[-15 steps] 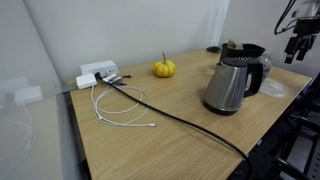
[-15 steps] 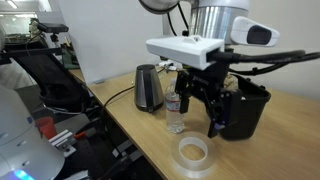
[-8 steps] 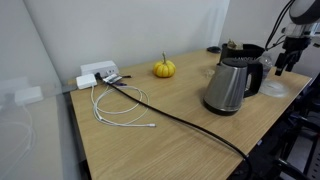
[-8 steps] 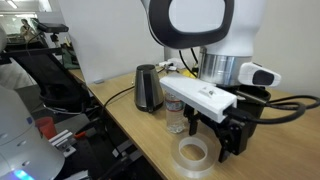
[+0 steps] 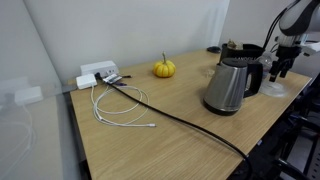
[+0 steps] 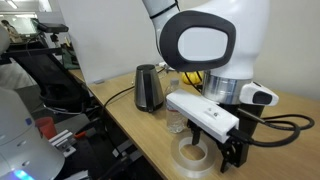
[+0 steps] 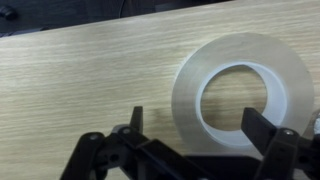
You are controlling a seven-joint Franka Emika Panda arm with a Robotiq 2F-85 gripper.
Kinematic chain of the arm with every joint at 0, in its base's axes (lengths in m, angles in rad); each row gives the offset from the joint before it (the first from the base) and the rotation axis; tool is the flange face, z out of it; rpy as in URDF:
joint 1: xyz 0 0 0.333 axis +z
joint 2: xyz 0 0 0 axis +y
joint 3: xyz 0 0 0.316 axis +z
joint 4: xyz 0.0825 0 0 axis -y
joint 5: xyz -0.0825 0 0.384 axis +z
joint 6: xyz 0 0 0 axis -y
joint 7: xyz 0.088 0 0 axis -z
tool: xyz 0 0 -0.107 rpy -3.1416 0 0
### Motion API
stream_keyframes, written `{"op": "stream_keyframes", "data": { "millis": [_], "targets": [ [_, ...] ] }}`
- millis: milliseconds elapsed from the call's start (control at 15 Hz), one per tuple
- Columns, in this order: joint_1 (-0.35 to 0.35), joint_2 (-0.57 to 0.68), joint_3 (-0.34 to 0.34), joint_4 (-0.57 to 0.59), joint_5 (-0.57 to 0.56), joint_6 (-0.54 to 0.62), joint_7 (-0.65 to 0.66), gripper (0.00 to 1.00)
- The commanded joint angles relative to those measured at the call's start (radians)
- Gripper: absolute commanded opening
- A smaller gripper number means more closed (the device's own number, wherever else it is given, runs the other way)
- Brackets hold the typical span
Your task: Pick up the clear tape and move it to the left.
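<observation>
Clear tape (image 7: 186, 95), wide whitish translucent roll, ring-shaped with a large open centre, lying flat on the pale wooden worktop (image 7: 80, 80), near one edge

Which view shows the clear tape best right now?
Wrist view: the clear tape lies flat and large, just ahead of the open gripper. In exterior view 1 it is small and faint.

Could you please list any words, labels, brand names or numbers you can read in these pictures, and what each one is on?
None can be read in any view.
The clear tape shows no print in the wrist view.
The kettle shows no legible brand.
The white power strip is too small and blurred to show any marking.
</observation>
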State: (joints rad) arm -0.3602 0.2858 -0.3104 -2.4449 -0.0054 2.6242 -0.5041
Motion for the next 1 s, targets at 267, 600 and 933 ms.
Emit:
{"op": "stream_keyframes", "data": {
  "millis": [267,600,933],
  "targets": [
    [-0.089,0.032,0.052,0.012,0.045,0.010,-0.029,1.00],
    [-0.114,0.051,0.078,0.024,0.077,0.001,-0.037,0.61],
    [-0.127,0.067,0.093,0.037,0.087,-0.003,-0.039,0.25]
  ]
}}
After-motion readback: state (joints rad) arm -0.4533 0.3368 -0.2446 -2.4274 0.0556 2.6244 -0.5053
